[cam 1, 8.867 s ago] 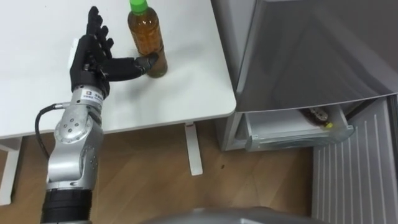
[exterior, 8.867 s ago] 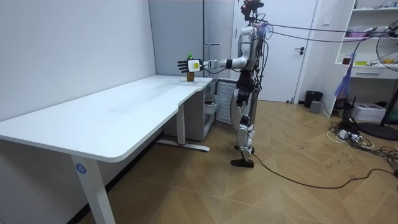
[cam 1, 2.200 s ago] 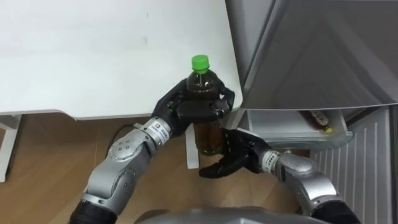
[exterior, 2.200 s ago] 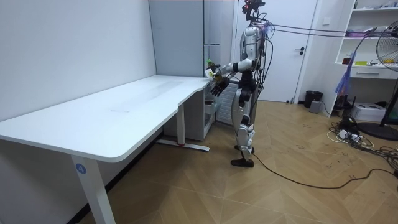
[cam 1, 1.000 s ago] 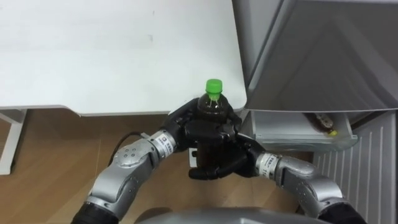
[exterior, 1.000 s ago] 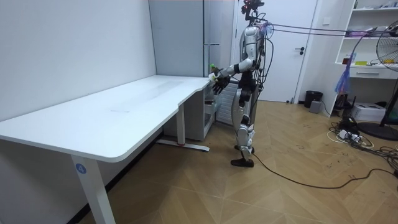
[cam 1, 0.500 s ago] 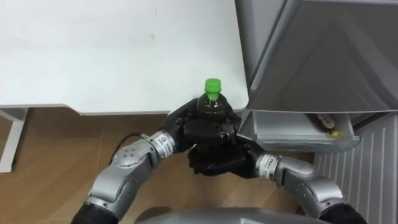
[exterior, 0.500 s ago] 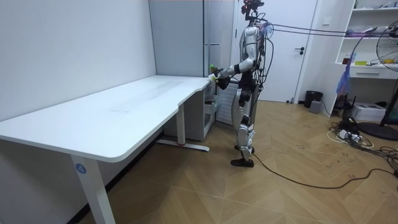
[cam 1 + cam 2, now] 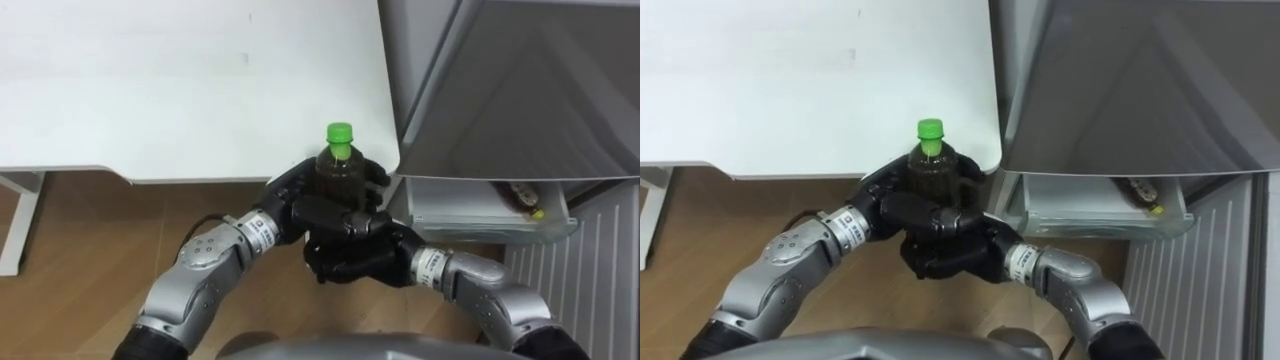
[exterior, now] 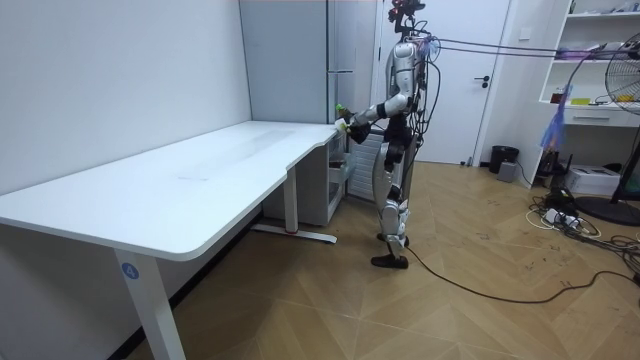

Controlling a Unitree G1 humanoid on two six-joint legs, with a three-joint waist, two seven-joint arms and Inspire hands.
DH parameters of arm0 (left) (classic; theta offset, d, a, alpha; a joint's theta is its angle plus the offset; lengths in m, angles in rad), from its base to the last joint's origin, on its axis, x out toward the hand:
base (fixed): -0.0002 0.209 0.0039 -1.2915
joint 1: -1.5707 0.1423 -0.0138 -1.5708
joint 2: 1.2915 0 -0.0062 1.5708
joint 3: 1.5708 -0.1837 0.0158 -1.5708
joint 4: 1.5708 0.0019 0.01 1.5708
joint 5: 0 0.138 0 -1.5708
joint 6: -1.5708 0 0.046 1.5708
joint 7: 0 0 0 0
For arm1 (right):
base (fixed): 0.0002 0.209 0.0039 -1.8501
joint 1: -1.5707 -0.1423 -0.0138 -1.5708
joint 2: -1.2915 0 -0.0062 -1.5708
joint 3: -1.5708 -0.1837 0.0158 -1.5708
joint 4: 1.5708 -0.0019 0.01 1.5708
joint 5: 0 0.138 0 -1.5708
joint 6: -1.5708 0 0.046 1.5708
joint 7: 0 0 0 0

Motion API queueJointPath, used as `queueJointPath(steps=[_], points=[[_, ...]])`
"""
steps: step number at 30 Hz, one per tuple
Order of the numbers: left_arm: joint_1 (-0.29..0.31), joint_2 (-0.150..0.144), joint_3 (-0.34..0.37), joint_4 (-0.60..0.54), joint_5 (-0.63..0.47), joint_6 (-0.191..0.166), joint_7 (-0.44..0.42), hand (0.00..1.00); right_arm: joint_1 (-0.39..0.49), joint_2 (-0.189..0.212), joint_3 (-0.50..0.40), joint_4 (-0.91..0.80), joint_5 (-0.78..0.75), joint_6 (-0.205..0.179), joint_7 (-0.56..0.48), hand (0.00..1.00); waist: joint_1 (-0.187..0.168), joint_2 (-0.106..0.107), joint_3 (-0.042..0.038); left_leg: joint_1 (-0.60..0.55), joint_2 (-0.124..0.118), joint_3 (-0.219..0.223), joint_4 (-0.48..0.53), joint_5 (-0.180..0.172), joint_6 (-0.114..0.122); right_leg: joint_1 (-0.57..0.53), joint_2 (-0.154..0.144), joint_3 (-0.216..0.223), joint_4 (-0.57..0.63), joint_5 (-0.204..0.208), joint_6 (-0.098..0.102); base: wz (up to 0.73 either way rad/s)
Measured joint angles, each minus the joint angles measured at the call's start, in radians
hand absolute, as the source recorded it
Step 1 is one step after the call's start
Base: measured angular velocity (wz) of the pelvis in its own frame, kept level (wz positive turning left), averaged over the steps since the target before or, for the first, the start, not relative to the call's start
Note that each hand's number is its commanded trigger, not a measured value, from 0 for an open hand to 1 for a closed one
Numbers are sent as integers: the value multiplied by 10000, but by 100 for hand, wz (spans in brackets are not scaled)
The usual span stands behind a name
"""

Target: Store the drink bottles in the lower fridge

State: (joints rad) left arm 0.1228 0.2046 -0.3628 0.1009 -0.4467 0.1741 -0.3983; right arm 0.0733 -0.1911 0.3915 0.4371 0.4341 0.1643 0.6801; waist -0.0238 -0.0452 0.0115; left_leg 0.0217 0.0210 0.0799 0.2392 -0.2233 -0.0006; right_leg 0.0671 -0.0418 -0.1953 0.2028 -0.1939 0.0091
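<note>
I hold the clear plastic bottle of brown drink with a green cap [image 9: 340, 170] upright in the air, just off the corner of the white desk [image 9: 150, 90]. My left robot hand [image 9: 295, 198] is curled round its upper body and my right robot hand [image 9: 352, 262] is wrapped round it below. Just to the right, the grey fridge [image 9: 520, 90] has its lower drawer [image 9: 470, 222] open, with another bottle [image 9: 520, 193] lying inside.

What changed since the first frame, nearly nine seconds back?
The left hand closed on the bottle and carried it off the table, past its corner; the right hand came up and wrapped its base. The open fridge drawer and the drink inside stayed put.
</note>
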Motion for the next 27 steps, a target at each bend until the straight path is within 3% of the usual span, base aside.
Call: queueJointPath(steps=[16, 27], points=[[-7, 3, 40, -22, 124, -13, 15, 0, 1, -34, 184, 1, 401, 95, 8, 100, 16, 20, -3, 33, 3, 20, -12, -1, 0, 18, 8, -4, 5, 0, 0, 0], [-15, 114, 53, -480, 273, -14, 170, 0, 1, -233, 102, -242, 405, 88, 155, 100, -30, 226, 14, -103, 15, 0, 77, -1, 0, -68, -4, -30, 31, 4, -7, 0]])
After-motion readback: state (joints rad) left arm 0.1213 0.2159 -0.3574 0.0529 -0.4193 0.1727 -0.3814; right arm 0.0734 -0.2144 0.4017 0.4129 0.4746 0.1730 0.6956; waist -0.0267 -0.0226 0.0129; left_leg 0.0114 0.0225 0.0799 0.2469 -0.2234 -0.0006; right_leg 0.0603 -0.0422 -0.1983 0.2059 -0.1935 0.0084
